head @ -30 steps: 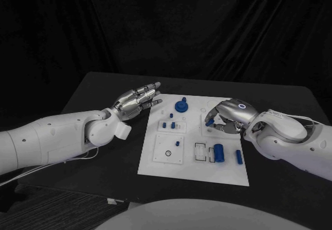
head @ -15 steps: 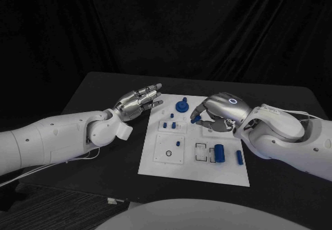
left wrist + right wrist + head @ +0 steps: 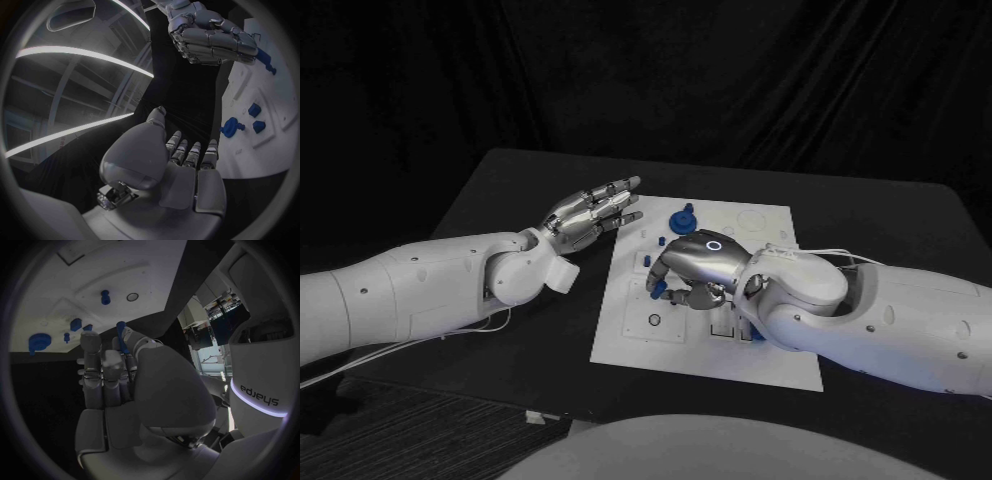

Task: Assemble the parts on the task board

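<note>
The two arms are smooth white shells with small dark screw points. Each ends in a silver metal left hand or right hand; the right hand's back carries a glowing pale ring. A thin white cable runs along the right arm.

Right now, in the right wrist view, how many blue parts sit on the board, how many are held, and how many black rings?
Small blue parts on the white task board: 5
Slim blue peg held by the right hand: 1
Black ring: 1
Total: 7
</note>
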Robot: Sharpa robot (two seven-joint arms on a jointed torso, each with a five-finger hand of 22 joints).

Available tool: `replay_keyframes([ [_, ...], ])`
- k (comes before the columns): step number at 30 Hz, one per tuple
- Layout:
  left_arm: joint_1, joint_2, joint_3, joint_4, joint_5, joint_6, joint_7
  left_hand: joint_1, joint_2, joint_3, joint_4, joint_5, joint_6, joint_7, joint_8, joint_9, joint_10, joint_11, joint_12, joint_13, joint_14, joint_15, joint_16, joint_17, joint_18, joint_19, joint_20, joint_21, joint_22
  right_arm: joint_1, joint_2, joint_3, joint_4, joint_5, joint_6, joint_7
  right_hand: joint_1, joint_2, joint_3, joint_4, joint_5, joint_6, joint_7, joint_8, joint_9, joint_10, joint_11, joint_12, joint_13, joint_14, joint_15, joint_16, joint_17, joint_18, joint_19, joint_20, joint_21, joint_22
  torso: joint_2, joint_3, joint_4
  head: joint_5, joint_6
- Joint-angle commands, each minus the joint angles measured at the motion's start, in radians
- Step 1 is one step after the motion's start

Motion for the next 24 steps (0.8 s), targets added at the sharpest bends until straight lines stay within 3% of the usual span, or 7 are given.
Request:
replay_keyframes([
  [1, -0.002, 0.000, 0.001, 0.002, 0.005, 0.004, 0.019, 0.001, 0.008, 0.000, -0.004, 0.005, -0.001, 0.003, 0.003, 0.001, -0.001, 0.004, 0.005, 0.001, 0.000, 0.002, 0.004, 0.001, 0.010, 0.002, 0.001, 0.004, -0.001, -0.006, 0.023, 0.001, -0.013, -0.024, 0.082, -0.034, -0.001, -0.012, 0.005, -0.008, 0.006, -0.012, 0.001, -0.009, -0.002, 0.012, -0.008, -0.009, 0.001, -0.008, 0.000, -0.005, -0.002, -0.006, -0.010, 0.002, -0.007, 0.064, 0.001, 0.0006, 0.0016, -0.002, 0.000],
  [15, -0.002, 0.000, 0.001, 0.001, 0.005, 0.006, 0.021, 0.001, 0.008, 0.000, -0.004, 0.004, -0.001, 0.003, 0.003, 0.001, -0.002, 0.004, 0.005, 0.001, -0.001, 0.001, 0.004, 0.001, 0.010, 0.001, 0.000, 0.004, -0.002, -0.032, 0.054, 0.001, -0.034, -0.025, 0.143, -0.046, -0.003, -0.017, 0.012, -0.016, 0.008, -0.025, 0.006, -0.021, -0.004, 0.010, -0.004, -0.018, 0.002, -0.015, 0.003, -0.013, -0.011, -0.003, -0.020, 0.004, -0.018, 0.061, 0.001, -0.0020, 0.0019, 0.002, 0.000],
  [24, -0.002, 0.000, 0.001, 0.000, 0.005, 0.006, 0.020, 0.001, 0.008, 0.000, -0.004, 0.004, 0.000, 0.003, 0.004, 0.001, -0.002, 0.004, 0.005, 0.001, -0.001, 0.000, 0.004, 0.001, 0.010, 0.001, -0.001, 0.004, -0.002, -0.041, 0.046, 0.001, -0.038, -0.026, 0.161, -0.050, -0.002, -0.019, 0.013, -0.019, 0.008, -0.027, 0.007, -0.023, -0.005, 0.010, -0.003, -0.020, 0.002, -0.019, 0.004, -0.017, -0.016, -0.002, -0.024, 0.005, -0.027, 0.059, 0.001, -0.0001, 0.0003, 0.001, 0.000],
])
